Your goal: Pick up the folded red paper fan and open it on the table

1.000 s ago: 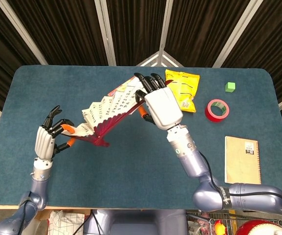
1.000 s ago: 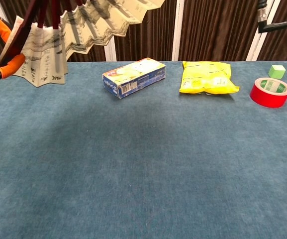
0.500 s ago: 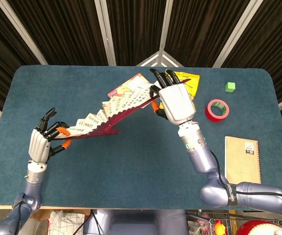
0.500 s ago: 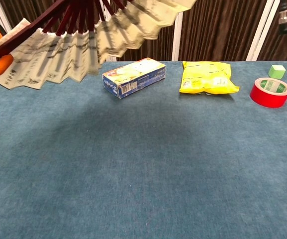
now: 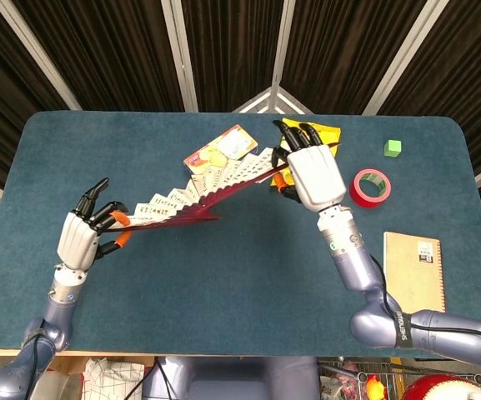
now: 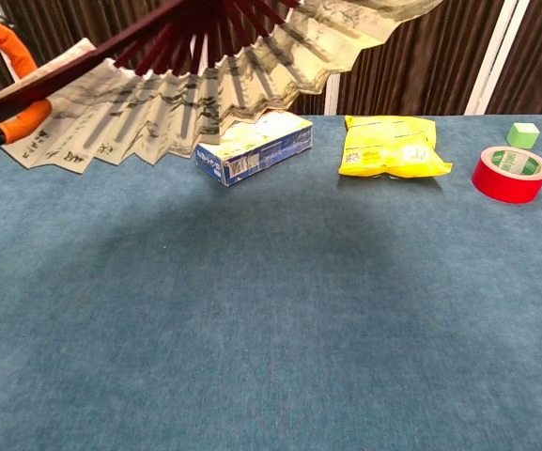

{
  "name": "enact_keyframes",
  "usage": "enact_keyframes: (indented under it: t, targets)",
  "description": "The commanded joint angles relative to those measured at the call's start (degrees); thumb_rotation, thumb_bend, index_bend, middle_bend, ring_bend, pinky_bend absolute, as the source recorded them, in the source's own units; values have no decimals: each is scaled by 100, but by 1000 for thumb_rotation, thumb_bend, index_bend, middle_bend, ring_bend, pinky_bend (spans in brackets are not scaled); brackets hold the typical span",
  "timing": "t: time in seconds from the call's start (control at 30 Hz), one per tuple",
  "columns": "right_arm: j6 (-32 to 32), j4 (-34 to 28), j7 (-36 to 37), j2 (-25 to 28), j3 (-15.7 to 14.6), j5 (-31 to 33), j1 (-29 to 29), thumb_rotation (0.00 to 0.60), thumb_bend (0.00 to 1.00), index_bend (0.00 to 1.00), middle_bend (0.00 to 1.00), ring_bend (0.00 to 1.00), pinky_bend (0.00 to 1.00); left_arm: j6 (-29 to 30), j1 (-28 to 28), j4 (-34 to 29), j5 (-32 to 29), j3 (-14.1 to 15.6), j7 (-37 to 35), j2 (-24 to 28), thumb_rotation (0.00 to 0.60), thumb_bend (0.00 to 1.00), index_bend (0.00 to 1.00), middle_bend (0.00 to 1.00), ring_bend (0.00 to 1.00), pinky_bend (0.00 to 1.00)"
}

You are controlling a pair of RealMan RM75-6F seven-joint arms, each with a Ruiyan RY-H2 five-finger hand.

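The red paper fan (image 5: pixel 202 187) hangs spread wide above the table, its cream pleats with dark writing and dark red ribs showing. In the chest view the fan (image 6: pixel 205 85) fills the upper left. My left hand (image 5: pixel 86 231) pinches its left end rib with orange-tipped fingers (image 6: pixel 12 56). Up at the right, my right hand (image 5: pixel 311 171) grips the other end rib, palm turned away from the camera. The fan stretches nearly flat between the two hands, well off the blue tabletop (image 5: pixel 223 275).
A blue and yellow box (image 6: pixel 252 147) lies under the fan. A yellow snack bag (image 6: pixel 391 145), a red tape roll (image 6: pixel 509 173) and a green cube (image 6: pixel 522 134) sit at the back right. A tan notebook (image 5: pixel 413 271) lies near the right edge.
The hands have drawn further apart, the right one moving right and back. The fan has opened from a partly bunched shape to a wide, nearly flat spread.
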Motion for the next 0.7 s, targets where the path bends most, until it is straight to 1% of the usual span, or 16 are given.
enact_keyframes:
  t: [0.03,0.1,0.4,0.7]
  targets:
    - [-14,52,62,30,-10,0,-60,600,461,910,161,212,163,55,-139,11,109,106,333,88,600,495,718,467,80,212]
    - [-33,88,91,66,-30,-40,-98,600,461,910,161,212,163,90,-171,-26,145,146,482,147,600,495,718,467,80,212]
    - [-55,165,271,156,-66,-136,-257,600,463,911,161,212,163,230,-147,-221,147,177,685,338,600,494,719,468,80,212]
    - [-133,385,280,89,-152,-199,-325,600,469,911,161,212,163,322,-204,-249,236,265,1026,385,600,494,719,467,80,212]
